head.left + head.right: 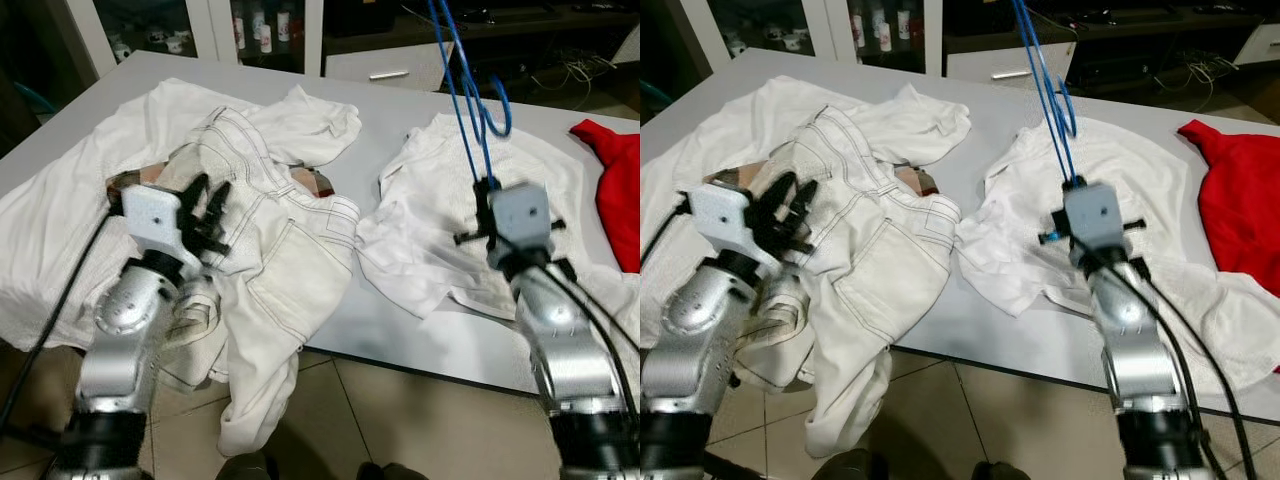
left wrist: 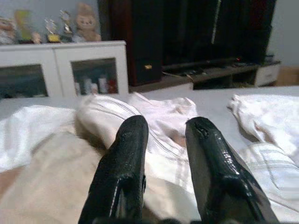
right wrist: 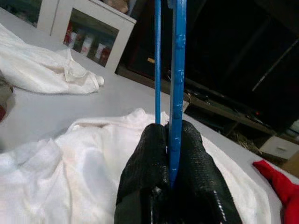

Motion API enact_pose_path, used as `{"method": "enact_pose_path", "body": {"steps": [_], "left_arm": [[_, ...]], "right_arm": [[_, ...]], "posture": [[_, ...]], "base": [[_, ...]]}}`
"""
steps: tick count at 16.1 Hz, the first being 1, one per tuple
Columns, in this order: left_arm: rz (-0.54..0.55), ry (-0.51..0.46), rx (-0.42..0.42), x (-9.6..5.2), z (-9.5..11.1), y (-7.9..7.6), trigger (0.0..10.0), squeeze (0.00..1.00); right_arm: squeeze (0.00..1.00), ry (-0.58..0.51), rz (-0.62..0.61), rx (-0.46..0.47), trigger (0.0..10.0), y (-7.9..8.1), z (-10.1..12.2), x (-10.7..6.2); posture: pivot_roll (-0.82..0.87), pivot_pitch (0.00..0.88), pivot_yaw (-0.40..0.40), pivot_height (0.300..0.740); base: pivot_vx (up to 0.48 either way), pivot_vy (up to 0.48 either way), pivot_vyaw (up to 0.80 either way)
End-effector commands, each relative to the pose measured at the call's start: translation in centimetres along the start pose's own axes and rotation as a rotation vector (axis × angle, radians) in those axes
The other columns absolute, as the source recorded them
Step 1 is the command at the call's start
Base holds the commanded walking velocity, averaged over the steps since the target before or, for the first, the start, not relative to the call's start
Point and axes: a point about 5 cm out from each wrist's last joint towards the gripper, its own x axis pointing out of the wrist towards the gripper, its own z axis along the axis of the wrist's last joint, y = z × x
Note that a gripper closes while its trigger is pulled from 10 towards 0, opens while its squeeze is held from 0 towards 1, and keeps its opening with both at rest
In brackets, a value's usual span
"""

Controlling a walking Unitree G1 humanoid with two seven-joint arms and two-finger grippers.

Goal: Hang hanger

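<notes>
A blue wire hanger [image 1: 470, 95] rises from my right gripper [image 1: 487, 190], which is shut on its lower end and holds it upright above a white shirt [image 1: 450, 220] on the grey table [image 1: 400, 330]. In the right wrist view the blue hanger [image 3: 176, 84] is pinched between the black fingers [image 3: 145, 172]. My left gripper [image 1: 208, 210] hovers open over the white jeans [image 1: 280, 260] at the table's front left, its fingers [image 2: 121, 168] apart with nothing between them.
A white garment [image 1: 60, 200] is spread at the far left and a red cloth [image 1: 615, 190] lies at the right edge. The jeans hang over the table's front edge toward the tiled floor [image 1: 400, 420]. White cabinets [image 1: 260, 30] stand behind the table.
</notes>
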Motion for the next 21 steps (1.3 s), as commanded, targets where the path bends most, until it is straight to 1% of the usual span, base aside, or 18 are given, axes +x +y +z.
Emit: {"method": "enact_pose_path", "body": {"steps": [1, 5, 8, 21], "left_arm": [[-0.019, 0.029, -0.010, -0.2, -0.5, -0.6, 10.0, 0.00], [-0.032, 0.049, -0.019, 0.0, -0.6, -1.4, 10.0, 0.00], [-0.038, 0.059, -0.021, 0.0, -0.7, -1.6, 10.0, 0.00], [-0.034, 0.064, -0.022, 0.4, -0.6, -1.7, 10.0, 0.00]], "right_arm": [[0.00, -0.023, -0.030, -0.008, 10.0, -0.6, 0.3, -0.1], [0.00, -0.029, -0.062, -0.004, 10.0, -1.1, 0.4, -0.1], [0.00, -0.027, -0.067, 0.013, 10.0, -1.1, 0.3, 0.0], [0.00, -0.030, -0.064, 0.046, 10.0, -0.9, 0.4, 0.5]], "posture": [[0.10, 0.068, -0.023, 0.740], [0.09, 0.068, -0.021, 0.740], [0.10, 0.065, -0.021, 0.740], [0.10, 0.057, -0.020, 0.740]], "base": [[0.000, -0.394, 0.00], [0.000, -0.472, 0.00], [0.000, -0.471, 0.00], [0.000, -0.450, 0.00]]}}
